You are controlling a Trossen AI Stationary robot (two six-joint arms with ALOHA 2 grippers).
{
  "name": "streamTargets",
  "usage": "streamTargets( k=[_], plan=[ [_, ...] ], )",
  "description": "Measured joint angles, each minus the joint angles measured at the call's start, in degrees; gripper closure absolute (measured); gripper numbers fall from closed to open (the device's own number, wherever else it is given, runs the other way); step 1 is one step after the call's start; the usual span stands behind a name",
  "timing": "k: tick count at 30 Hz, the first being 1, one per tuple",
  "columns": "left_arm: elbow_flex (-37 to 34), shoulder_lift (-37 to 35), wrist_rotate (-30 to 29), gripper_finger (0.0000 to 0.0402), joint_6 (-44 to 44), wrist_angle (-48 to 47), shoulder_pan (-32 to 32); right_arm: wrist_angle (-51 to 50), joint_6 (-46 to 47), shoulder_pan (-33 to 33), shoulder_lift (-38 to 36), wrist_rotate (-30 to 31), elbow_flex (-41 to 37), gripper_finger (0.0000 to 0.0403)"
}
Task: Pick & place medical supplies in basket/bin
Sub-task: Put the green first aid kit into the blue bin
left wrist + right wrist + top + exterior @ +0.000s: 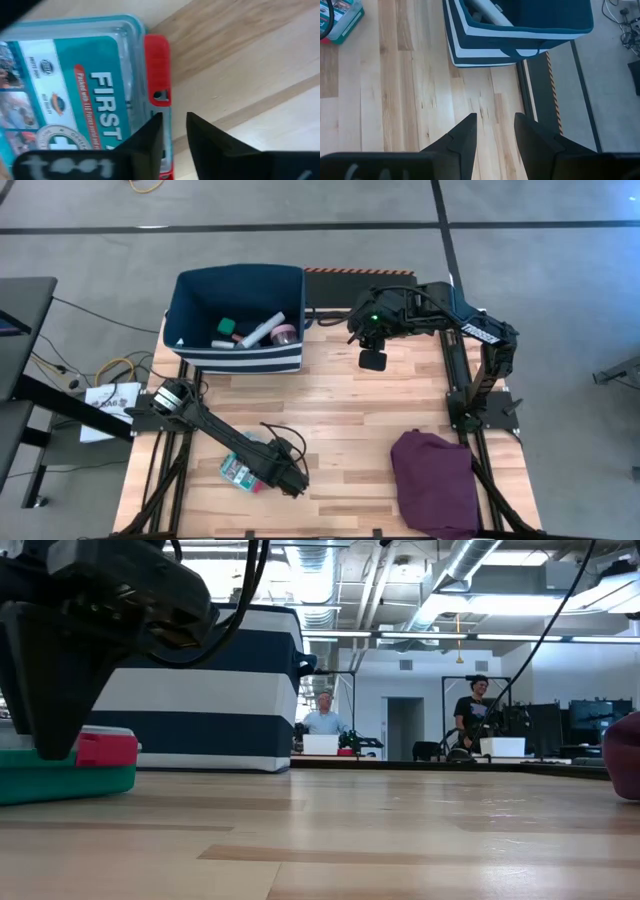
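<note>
The green-red flat box [236, 470] [75, 85] lies flat near the table's near-left corner, its red latch [157, 70] [105, 748] on one edge. My left gripper [278, 480] [174, 120] [55, 745] points down at that latched edge. It is open by a narrow gap, one finger over the lid's rim and one over the bare wood. The navy striped bin [240, 360] [200, 690] [520, 35] stands at the far edge and holds a pink cup [285, 335], a green roll [228, 327] and a white tube [262, 330]. My right gripper [372, 360] [495, 120] hovers open to the right of the bin. My left gripper comes from above at the box's red-latched edge [159, 95]. I cannot tell whether its fingers [150, 132] touch the box.
A purple cloth [435, 475] [625, 755] lies bunched at the near right. Bare wood runs between the box, the bin and the cloth. The box [340, 17] also shows far off in the right wrist view. Two people [323, 718] [475, 700] are in the room beyond.
</note>
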Motion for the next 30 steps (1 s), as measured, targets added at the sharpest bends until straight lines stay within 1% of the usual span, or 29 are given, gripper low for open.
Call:
streamTargets(
  k=[5, 10, 14, 18, 19, 20, 23, 25, 30],
  plan=[
    [0.0, 0.0, -0.55, 0.039, 3.59, -1.99, 0.01, 0.0, -0.02, 0.0, 0.0, 0.0, 0.0, 0.0278],
    [1.54, 0.0, -2.56, 0.0398, 7.69, -5.25, 0.13, 0.0, -0.03, 0.0, 0.0, 0.0, 0.0, 0.0278],
    [7.33, 0.02, -5.09, 0.0399, 9.65, -11.56, 0.15, 0.0, -0.04, 0.0, 0.0, 0.0, 0.0, 0.0278],
    [17.59, 0.02, -10.05, 0.04, 10.36, -24.63, 0.09, -0.43, -0.06, 0.0, 0.0, 0.0, 0.0, 0.0278],
    [20.74, 0.02, -11.93, 0.04, 10.19, -27.85, -0.09, -0.94, -0.08, 0.0, 0.0, 0.0, 0.0, 0.0278],
    [23.58, -0.05, -14.56, 0.0401, 10.08, -29.03, -0.31, -1.24, -0.07, 0.0, 0.0, 0.0, 0.0, 0.0278],
    [29.21, -2.99, -23.92, 0.0401, 12.8, -27.46, -1.09, -1.27, -0.09, -0.04, 0.0, 0.0, 0.0, 0.0278],
    [32.54, -5.33, -31.23, 0.0401, 13.22, -27.75, -1.2, -1.41, -0.04, -0.04, -0.02, 0.0, 0.0, 0.0278],
    [34.01, -13.25, -49.39, 0.0401, 19.97, -28.38, -0.02, -2.65, 2.15, -0.04, -0.03, 0.0, 0.0, 0.0278]
  ],
)
